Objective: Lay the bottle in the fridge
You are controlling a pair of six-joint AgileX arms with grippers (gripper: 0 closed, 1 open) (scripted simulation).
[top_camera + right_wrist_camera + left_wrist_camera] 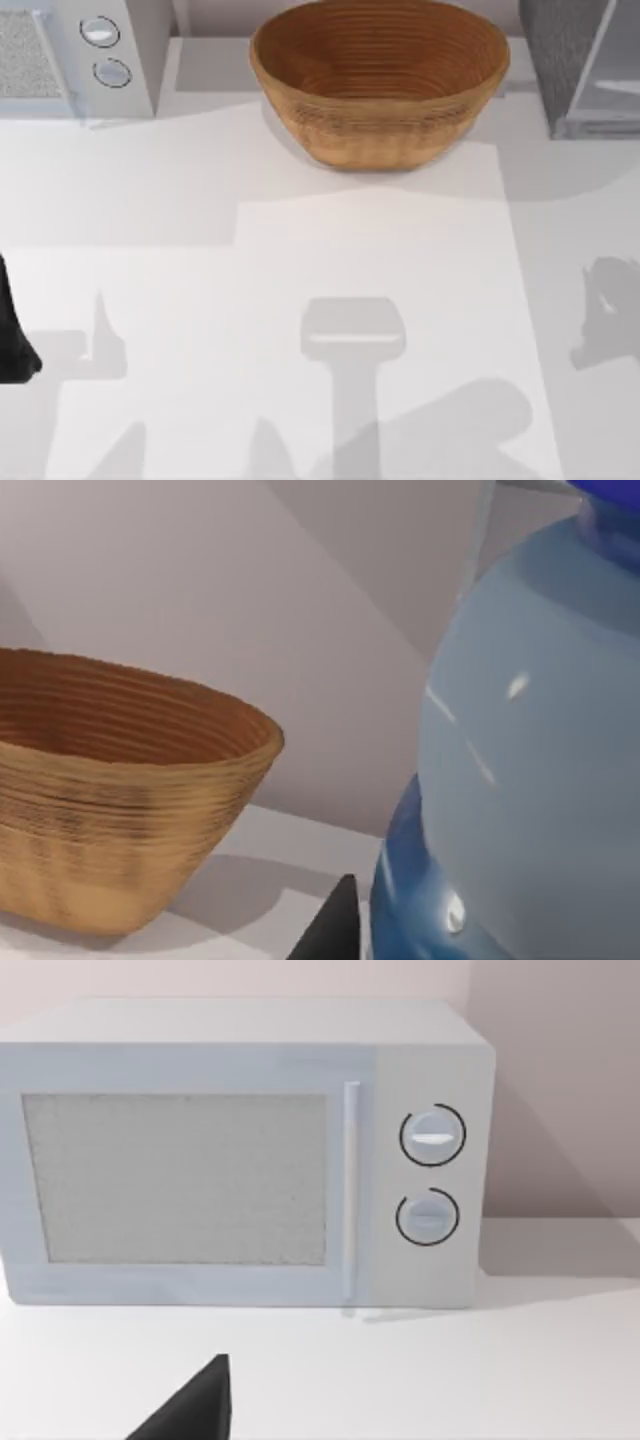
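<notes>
The bottle [530, 780] looms close in the right wrist view, clear-bodied with a blue cap at its top and a blue label low down. My right gripper [440, 942] is shut on the bottle, and one dark fingertip [330, 930] shows beside the label. The bottle hangs above the table, level with the basket's rim. The fridge [575, 60] stands at the back right of the table in the top view, with a dark speckled panel and a paler door beside it. My left gripper [12, 345] sits parked at the table's left edge.
A woven brown basket [380, 135] stands at the back centre, also seen as the basket [110, 830] beside the bottle. A pale microwave [80, 60] with two round knobs [430, 1175] fills the back left. White tabletop [320, 300] stretches in front.
</notes>
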